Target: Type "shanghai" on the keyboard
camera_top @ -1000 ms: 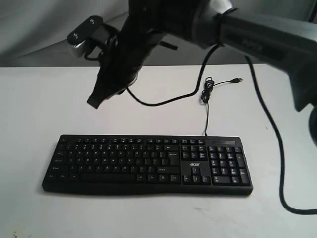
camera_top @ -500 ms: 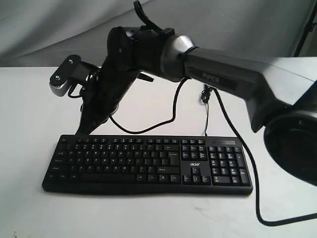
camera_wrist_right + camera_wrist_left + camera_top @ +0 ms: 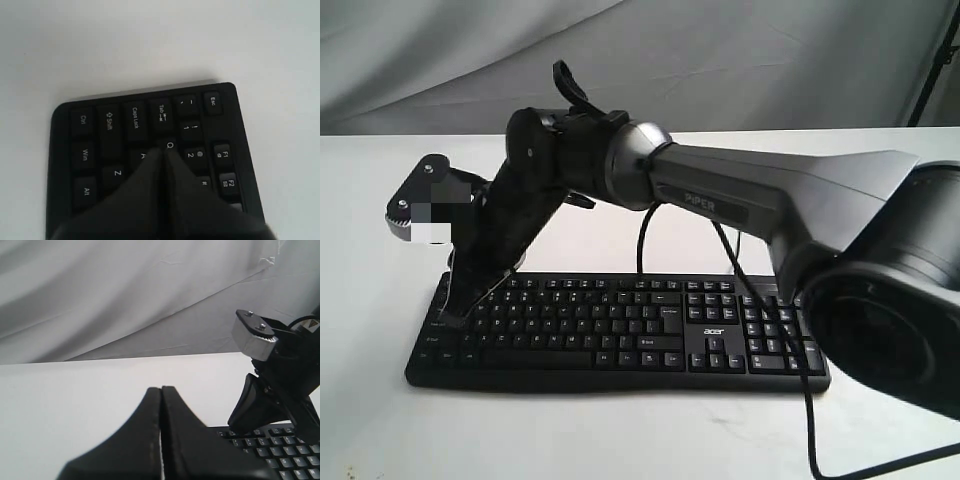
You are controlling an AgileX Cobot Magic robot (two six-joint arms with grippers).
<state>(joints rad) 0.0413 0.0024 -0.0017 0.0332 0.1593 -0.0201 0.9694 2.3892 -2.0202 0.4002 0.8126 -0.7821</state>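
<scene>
The black keyboard (image 3: pixel 620 325) lies across the white table (image 3: pixel 620 430), number pad to the right. My right arm reaches across the middle to the keyboard's left end. Its gripper (image 3: pixel 450 312) is shut, empty and pointing down. In the right wrist view the closed tips (image 3: pixel 166 151) sit between the Q and A keys of the keyboard (image 3: pixel 107 122); contact cannot be told. My left gripper (image 3: pixel 161 390) is shut and empty, beside the keyboard (image 3: pixel 282 450). It looks at the right gripper's fingers (image 3: pixel 250 407). The left gripper does not show in the exterior view.
The right arm's long grey link (image 3: pixel 770 200) spans the back of the table above the keyboard. A black arm cable (image 3: pixel 642 235) hangs behind the keys and another loops off the front right (image 3: pixel 812 440). A grey cloth backdrop (image 3: pixel 720 60) stands behind.
The right arm has swung down and leftward, from above the table behind the keyboard to the keyboard's left end. Its gripper stayed shut.
</scene>
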